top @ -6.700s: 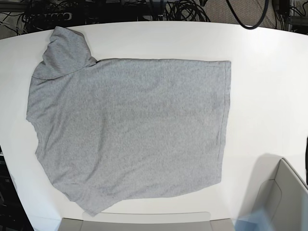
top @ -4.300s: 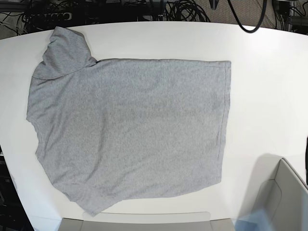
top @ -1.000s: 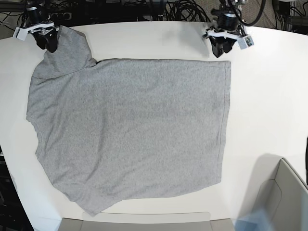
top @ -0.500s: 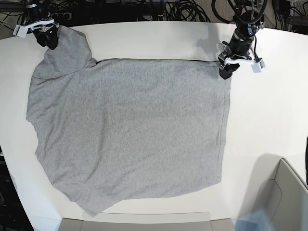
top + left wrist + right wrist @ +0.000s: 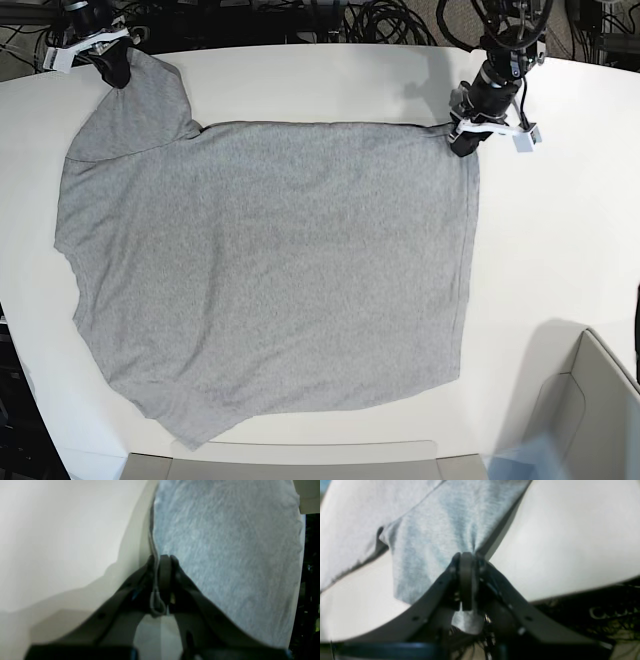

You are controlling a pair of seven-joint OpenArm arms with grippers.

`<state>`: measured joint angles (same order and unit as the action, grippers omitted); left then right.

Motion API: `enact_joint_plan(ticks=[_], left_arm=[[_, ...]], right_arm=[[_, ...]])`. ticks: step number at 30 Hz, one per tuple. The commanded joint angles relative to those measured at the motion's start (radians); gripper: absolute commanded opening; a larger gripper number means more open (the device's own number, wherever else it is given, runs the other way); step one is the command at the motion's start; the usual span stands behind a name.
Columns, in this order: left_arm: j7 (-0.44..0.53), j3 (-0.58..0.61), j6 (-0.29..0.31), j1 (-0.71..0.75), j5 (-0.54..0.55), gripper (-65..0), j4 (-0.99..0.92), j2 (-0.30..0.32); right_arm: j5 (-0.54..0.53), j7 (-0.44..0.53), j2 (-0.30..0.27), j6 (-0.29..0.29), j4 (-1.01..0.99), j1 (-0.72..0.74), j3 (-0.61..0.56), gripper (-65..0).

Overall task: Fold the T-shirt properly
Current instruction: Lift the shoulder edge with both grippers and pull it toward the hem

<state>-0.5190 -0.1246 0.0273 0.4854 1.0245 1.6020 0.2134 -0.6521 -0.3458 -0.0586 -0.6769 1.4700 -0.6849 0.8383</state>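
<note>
The grey T-shirt (image 5: 270, 270) lies spread flat on the white table (image 5: 560, 230), plain side up, one sleeve (image 5: 135, 105) pointing to the far left corner. My left gripper (image 5: 466, 144) is shut on the T-shirt's far right hem corner; in the left wrist view the stitched hem edge (image 5: 155, 580) is pinched between its black fingers (image 5: 165, 570). My right gripper (image 5: 113, 70) is shut on the sleeve's end at the far left; the right wrist view has bunched grey cloth (image 5: 440, 537) clamped in the gripper (image 5: 466, 562).
A grey bin (image 5: 590, 410) stands at the near right corner and a grey edge (image 5: 290, 462) runs along the front. Black cables (image 5: 380, 20) lie behind the table's far edge.
Both grippers moved across to the shirt's far edge and closed on it: the left on the hem corner, the right on the sleeve end. The shirt itself lies as before.
</note>
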Motion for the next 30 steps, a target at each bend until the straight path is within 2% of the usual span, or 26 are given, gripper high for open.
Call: enact_joint_plan(ticks=[1, 7, 9, 18, 20, 26, 28, 30], left_arm=[[-0.037, -0.002, -0.028, 0.017, -0.022, -65.0, 0.011, 0.008], [-0.03, -0.005, -0.03, 0.109, -0.022, -65.0, 0.171, 0.031], [-0.03, -0.04, -0.031, 0.14, -0.022, -65.0, 0.226, 0.03], [-0.04, -0.155, -0.031, 0.197, -0.016, -65.0, 0.326, 0.031], [-0.04, -0.157, -0.034, 0.195, -0.016, -65.0, 0.331, 0.031], [-0.042, -0.148, -0.039, 0.163, -0.016, -65.0, 0.331, 0.031], [-0.053, -0.148, -0.04, 0.134, -0.016, -65.0, 0.331, 0.031], [-0.123, -0.157, -0.071, 0.097, -0.016, -65.0, 0.331, 0.031]], right_arm=[[-0.013, 0.014, -0.008, -0.008, 0.039, -0.023, 0.005, -65.0], [-0.021, 0.014, 0.021, -0.008, 0.186, -0.045, 0.052, -65.0], [-0.021, 0.014, 0.039, -0.008, 0.226, -0.043, 0.078, -65.0], [-0.021, 0.011, 0.039, -0.008, 0.352, -0.006, 0.155, -65.0], [-0.021, -0.06, 0.033, -0.008, 0.375, 0.021, 0.163, -65.0], [-0.013, -0.376, -0.007, -0.008, 0.444, 0.186, 0.267, -65.0], [-0.008, -0.433, -0.036, -0.008, 0.45, 0.232, 0.281, -65.0], [0.025, -0.473, -0.056, -0.008, 0.45, 0.27, 0.279, -65.0]])
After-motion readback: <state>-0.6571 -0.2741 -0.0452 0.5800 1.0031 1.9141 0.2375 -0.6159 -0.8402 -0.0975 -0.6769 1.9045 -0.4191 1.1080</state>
